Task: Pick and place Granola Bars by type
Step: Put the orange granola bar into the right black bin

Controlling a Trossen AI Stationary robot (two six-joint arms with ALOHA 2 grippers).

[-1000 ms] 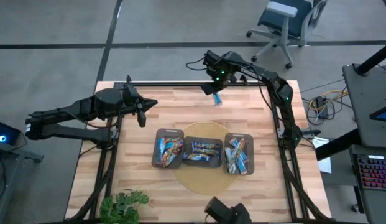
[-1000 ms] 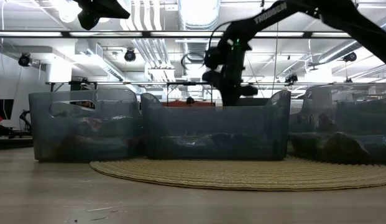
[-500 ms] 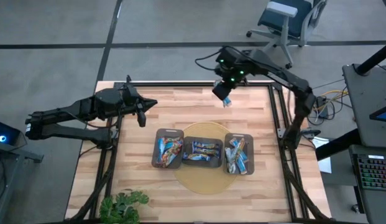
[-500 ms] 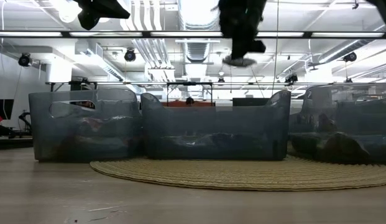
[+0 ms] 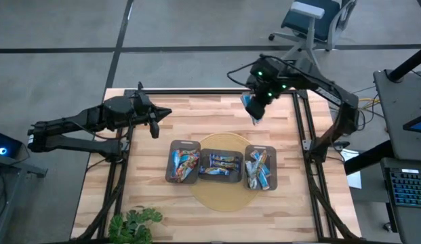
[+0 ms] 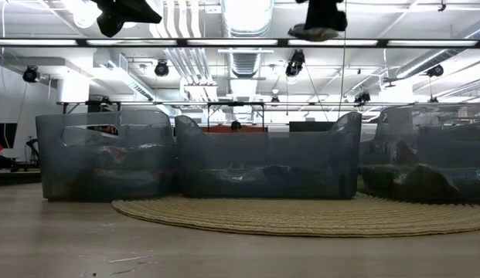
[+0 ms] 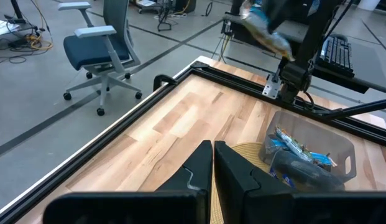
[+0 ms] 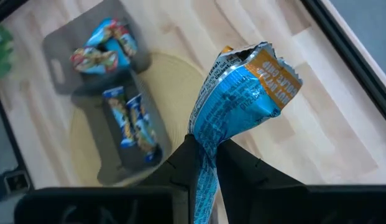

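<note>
Room: grey floor all round, a blue office chair [image 5: 312, 20] beyond the far edge, ceiling lights and ducts in the low view
Worktop [image 5: 196, 112]: pale wood planks inside a black frame, a round woven mat [image 5: 224, 193] near the middle, a green plant [image 5: 135, 224] at the near left corner
Trays: three dark translucent ones in a row on or beside the mat — left tray [image 5: 184, 163], middle tray [image 5: 221, 166], right tray [image 5: 260, 167]
Granola Bars [image 5: 186, 165]: lying in all three trays, blue wrappers mixed with orange and silver ones; the exact sorting is too small to tell
Right tool [image 5: 254, 112]: raised well above the worktop, over bare wood beyond the right tray; its two dark fingers are pinched tight around the middle of a blue bar [image 8: 233, 115]
Held bar: blue wrapper with an orange patch at its crimped top end, sticking out on both sides of the fingers in the right wrist view, clear of the trays and the wood below; it also shows in the left wrist view, up high [image 7: 264, 31]
Left tool [image 5: 154, 124]: over the left side of the worktop, apart from the trays — fingers [image 7: 196, 171] pressed together, nothing between them
</note>
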